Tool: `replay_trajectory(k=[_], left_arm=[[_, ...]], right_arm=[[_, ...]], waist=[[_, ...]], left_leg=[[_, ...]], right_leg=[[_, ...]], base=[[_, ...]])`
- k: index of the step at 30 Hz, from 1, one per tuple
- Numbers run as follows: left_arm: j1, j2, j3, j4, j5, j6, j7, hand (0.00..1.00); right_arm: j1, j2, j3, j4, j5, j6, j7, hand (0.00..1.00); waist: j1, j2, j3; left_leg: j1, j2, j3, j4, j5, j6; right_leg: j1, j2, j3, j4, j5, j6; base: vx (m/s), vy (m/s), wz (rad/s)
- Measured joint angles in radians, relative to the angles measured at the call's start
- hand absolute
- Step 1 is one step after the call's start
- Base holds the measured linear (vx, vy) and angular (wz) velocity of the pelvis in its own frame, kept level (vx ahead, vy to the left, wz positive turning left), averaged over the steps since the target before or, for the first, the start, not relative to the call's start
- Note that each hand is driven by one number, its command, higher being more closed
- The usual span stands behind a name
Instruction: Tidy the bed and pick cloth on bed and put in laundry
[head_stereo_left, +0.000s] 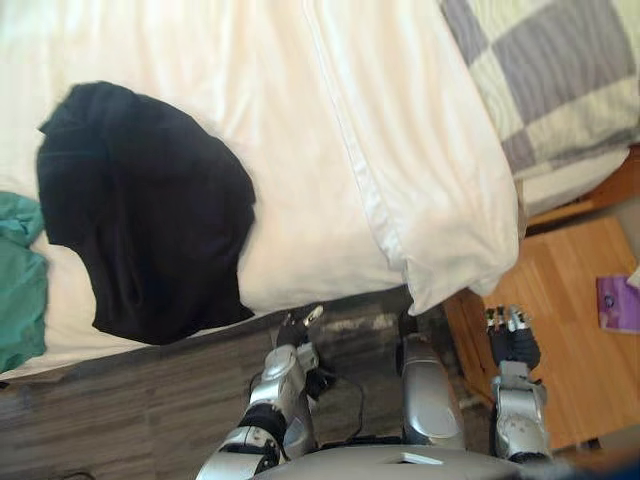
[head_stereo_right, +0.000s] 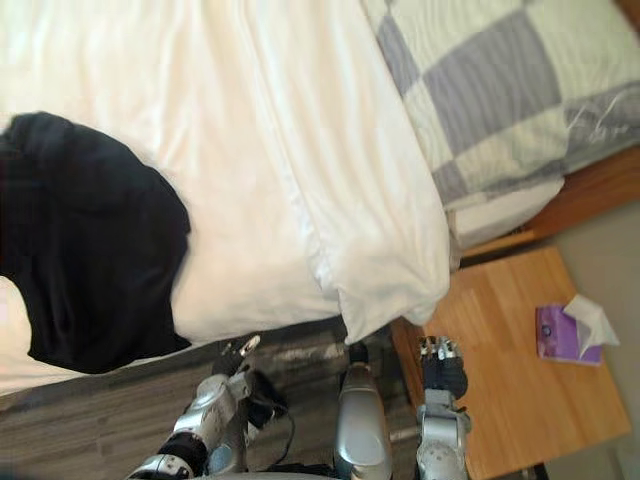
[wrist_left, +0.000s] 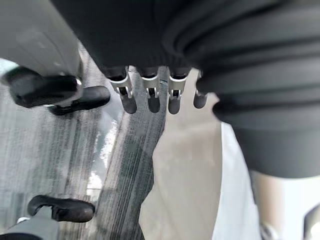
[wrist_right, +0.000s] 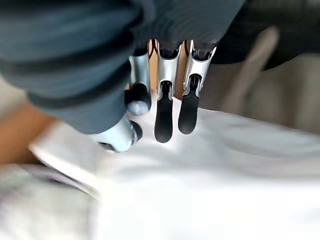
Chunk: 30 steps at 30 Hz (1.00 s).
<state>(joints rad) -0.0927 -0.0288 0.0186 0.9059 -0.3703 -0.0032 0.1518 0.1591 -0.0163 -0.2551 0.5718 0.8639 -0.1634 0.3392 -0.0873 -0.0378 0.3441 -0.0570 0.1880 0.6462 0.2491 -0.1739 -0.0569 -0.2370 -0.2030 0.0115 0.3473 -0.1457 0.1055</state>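
Note:
A black cloth (head_stereo_left: 140, 210) lies crumpled on the white bed sheet (head_stereo_left: 270, 120), near the bed's front edge. A teal cloth (head_stereo_left: 18, 280) lies at the left edge of the bed. A white duvet fold (head_stereo_left: 420, 170) hangs over the bed's corner. My left hand (head_stereo_left: 298, 330) hangs low by the bed's edge, below the black cloth, fingers relaxed and empty. My right hand (head_stereo_left: 512, 335) hangs over the wooden nightstand (head_stereo_left: 570, 340), fingers straight (wrist_right: 165, 117), holding nothing.
A checked grey and pale pillow (head_stereo_right: 500, 90) lies at the head of the bed. A purple tissue pack (head_stereo_right: 565, 332) sits on the nightstand. Grey wood-look floor (head_stereo_left: 120, 400) runs along the bed's front edge.

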Motion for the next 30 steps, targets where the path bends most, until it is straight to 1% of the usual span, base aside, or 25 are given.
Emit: replay_trajectory(k=[1,3,4,5,7,9,10,11,12,13,14,15,17,18,20,21,22,23,24,25,26,27,28,29,30], left_arm=[[0.017,0.012,0.000,0.000,0.011,0.001,-0.001,0.00],[0.031,0.020,0.000,-0.002,0.040,0.007,-0.006,0.00],[0.038,0.036,0.000,-0.002,0.056,0.016,-0.018,0.00],[0.045,0.038,0.000,-0.002,0.071,0.017,-0.022,0.00],[0.059,0.060,-0.002,0.001,0.090,0.017,-0.023,0.00],[0.078,0.076,-0.005,0.003,0.122,0.007,-0.021,0.00],[0.098,0.085,-0.006,0.002,0.129,-0.014,-0.014,0.00],[0.099,0.087,-0.008,0.003,0.128,-0.024,-0.011,0.00],[0.101,0.088,-0.010,0.004,0.128,-0.044,0.000,0.00],[0.101,0.088,-0.011,0.010,0.128,-0.059,0.007,0.00],[0.101,0.091,-0.014,0.011,0.129,-0.072,0.009,0.00],[0.101,0.092,-0.016,0.011,0.137,-0.084,0.008,0.00],[0.104,0.095,-0.021,0.011,0.202,-0.108,0.006,0.00],[0.106,0.097,-0.030,0.010,0.210,-0.119,0.003,0.00],[0.107,0.106,-0.053,0.010,0.240,-0.133,-0.007,0.00],[0.109,0.105,-0.052,0.009,0.242,-0.135,-0.017,0.00],[0.115,0.105,-0.052,0.010,0.243,-0.138,-0.031,0.00],[0.122,0.106,-0.053,0.011,0.244,-0.138,-0.041,0.00],[0.137,0.102,-0.055,0.012,0.245,-0.139,-0.049,0.00],[0.149,0.093,-0.057,0.018,0.245,-0.144,-0.065,0.00],[0.149,0.086,-0.058,0.029,0.244,-0.149,-0.071,0.00],[0.146,0.084,-0.067,0.046,0.243,-0.155,-0.083,0.00],[0.136,0.098,-0.092,0.064,0.239,-0.156,-0.096,0.00],[0.123,0.121,-0.100,0.067,0.235,-0.156,-0.109,0.00],[0.124,0.139,-0.104,0.078,0.234,-0.152,-0.116,0.00]], right_arm=[[0.008,0.002,0.016,0.041,-0.184,0.002,-0.010,0.00],[0.012,0.003,0.048,0.133,-0.473,0.001,-0.020,0.00],[0.016,0.007,0.073,0.193,-0.601,-0.013,-0.028,0.00],[0.013,0.006,0.069,0.201,-0.639,-0.017,-0.032,0.00],[-0.026,-0.023,0.093,0.261,-0.712,-0.019,-0.038,0.00],[-0.060,-0.041,0.112,0.317,-0.710,-0.003,-0.034,0.00],[-0.089,-0.046,0.128,0.357,-0.708,0.027,-0.025,0.00],[-0.093,-0.049,0.130,0.363,-0.709,0.031,-0.026,0.00],[-0.104,-0.067,0.139,0.373,-0.710,0.040,-0.025,0.00],[-0.116,-0.075,0.146,0.386,-0.711,0.043,-0.025,0.00],[-0.123,-0.076,0.146,0.391,-0.711,0.050,-0.025,0.00],[-0.123,-0.085,0.146,0.392,-0.711,0.055,-0.030,0.00],[-0.124,-0.090,0.146,0.404,-0.709,0.063,-0.048,0.00],[-0.125,-0.092,0.146,0.407,-0.709,0.063,-0.051,0.00],[-0.128,-0.110,0.143,0.408,-0.709,0.071,-0.061,0.00],[-0.129,-0.109,0.140,0.409,-0.709,0.074,-0.064,0.00],[-0.128,-0.121,0.123,0.419,-0.710,0.082,-0.071,0.00],[-0.128,-0.129,0.113,0.430,-0.711,0.083,-0.078,0.00],[-0.126,-0.148,0.108,0.441,-0.711,0.079,-0.089,0.00],[-0.127,-0.169,0.105,0.446,-0.711,0.078,-0.098,0.00],[-0.129,-0.179,0.098,0.447,-0.712,0.074,-0.105,0.00],[-0.130,-0.186,0.085,0.449,-0.713,0.066,-0.110,0.00],[-0.129,-0.171,0.063,0.456,-0.717,0.053,-0.110,0.00],[-0.131,-0.154,0.043,0.469,-0.728,0.039,-0.112,0.00],[-0.130,-0.130,0.031,0.481,-0.734,0.012,-0.111,0.00]], waist=[[0.002,-0.006,-0.023],[0.005,-0.009,-0.041],[0.014,-0.006,-0.043],[0.017,-0.004,-0.045],[0.021,-0.009,-0.050],[0.029,-0.009,-0.051],[0.039,-0.007,-0.050],[0.045,-0.005,-0.049],[0.048,0.000,-0.047],[0.045,0.004,-0.045],[0.037,0.008,-0.043],[0.036,0.010,-0.042],[0.040,0.009,-0.044],[0.042,0.009,-0.045],[0.042,0.008,-0.048],[0.042,0.009,-0.049],[0.044,0.017,-0.054],[0.044,0.025,-0.059],[0.042,0.043,-0.071],[0.039,0.066,-0.085],[0.038,0.079,-0.093],[0.034,0.089,-0.098],[0.030,0.084,-0.097],[0.032,0.068,-0.092],[0.047,0.059,-0.095]], left_leg=[[0.014,-0.011,0.000,-0.018,0.015,-0.001],[0.036,-0.024,-0.012,-0.041,0.031,0.000],[0.051,-0.029,-0.036,-0.049,0.037,0.000],[0.059,-0.033,-0.051,-0.059,0.041,-0.001],[0.066,-0.043,-0.107,-0.076,0.063,0.002],[0.068,-0.046,-0.136,-0.078,0.070,0.002],[0.070,-0.049,-0.142,-0.074,0.070,0.002],[0.069,-0.049,-0.144,-0.068,0.070,0.002],[0.055,-0.049,-0.155,-0.044,0.069,0.004],[0.032,-0.045,-0.169,-0.006,0.066,0.006],[0.005,-0.032,-0.171,0.043,0.063,0.009],[-0.011,-0.019,-0.172,0.081,0.063,0.011],[-0.015,-0.018,-0.195,0.113,0.060,0.016],[-0.016,-0.023,-0.203,0.109,0.058,0.019],[-0.038,-0.042,-0.237,0.107,0.053,0.019],[-0.053,-0.040,-0.253,0.143,0.040,0.022],[-0.071,-0.007,-0.288,0.219,0.006,0.026],[-0.072,0.018,-0.318,0.254,-0.009,0.020],[-0.062,0.050,-0.383,0.274,-0.020,0.009],[-0.059,0.069,-0.436,0.267,-0.022,0.003],[-0.050,0.078,-0.462,0.247,-0.021,0.000],[-0.038,0.071,-0.478,0.214,-0.064,-0.062],[-0.024,0.056,-0.462,0.217,-0.131,-0.108],[-0.033,0.044,-0.452,0.258,-0.142,-0.090],[-0.031,0.043,-0.432,0.276,-0.170,-0.079]], right_leg=[[0.011,-0.011,-0.020,-0.004,0.001,0.002],[0.043,-0.026,-0.064,-0.008,0.004,0.005],[0.075,-0.029,-0.091,-0.012,0.004,0.005],[0.089,-0.031,-0.107,-0.013,0.004,0.005],[0.133,-0.042,-0.164,-0.024,0.004,0.005],[0.163,-0.042,-0.191,-0.034,0.004,0.005],[0.176,-0.040,-0.196,-0.039,0.004,0.005],[0.178,-0.041,-0.197,-0.039,0.004,0.005],[0.181,-0.045,-0.202,-0.040,0.004,0.005],[0.185,-0.053,-0.220,-0.039,0.004,0.005],[0.193,-0.060,-0.240,-0.037,0.003,0.006],[0.201,-0.065,-0.256,-0.030,0.001,0.008],[0.216,-0.081,-0.283,0.006,-0.031,0.014],[0.211,-0.088,-0.287,0.021,-0.047,0.017],[0.201,-0.127,-0.293,0.041,-0.090,0.020],[0.192,-0.134,-0.292,0.047,-0.090,0.021],[0.185,-0.136,-0.273,0.049,-0.084,0.025],[0.182,-0.139,-0.257,0.052,-0.079,0.033],[0.165,-0.146,-0.219,0.054,-0.070,0.049],[0.136,-0.148,-0.185,0.055,-0.064,0.062],[0.117,-0.151,-0.160,0.056,-0.053,0.082],[0.101,-0.161,-0.136,0.053,-0.032,0.114],[0.110,-0.179,-0.131,0.029,0.003,0.138],[0.124,-0.197,-0.120,0.005,0.044,0.134],[0.119,-0.196,-0.111,-0.016,0.141,0.112]], base=[[0.12,0.041,0.27],[0.15,0.036,0.44],[0.13,0.019,0.52],[0.07,-0.008,0.53],[0.05,-0.023,0.65],[0.02,-0.025,0.54],[0.01,-0.007,0.27],[-0.02,-0.001,0.14],[-0.05,-0.014,0.17],[-0.06,-0.015,0.34],[-0.07,-0.007,0.44],[-0.08,-0.011,0.45],[-0.12,-0.031,0.38],[-0.13,-0.035,0.38],[-0.13,-0.040,0.36],[-0.12,-0.023,0.05],[-0.08,0.029,-0.25],[-0.09,0.127,-0.50],[-0.06,0.279,-0.60],[-0.06,0.343,-0.60],[-0.06,0.455,-0.46],[-0.05,0.501,-0.23],[-0.04,0.517,-0.15],[-0.06,0.489,-0.28],[-0.11,0.480,-0.46]])
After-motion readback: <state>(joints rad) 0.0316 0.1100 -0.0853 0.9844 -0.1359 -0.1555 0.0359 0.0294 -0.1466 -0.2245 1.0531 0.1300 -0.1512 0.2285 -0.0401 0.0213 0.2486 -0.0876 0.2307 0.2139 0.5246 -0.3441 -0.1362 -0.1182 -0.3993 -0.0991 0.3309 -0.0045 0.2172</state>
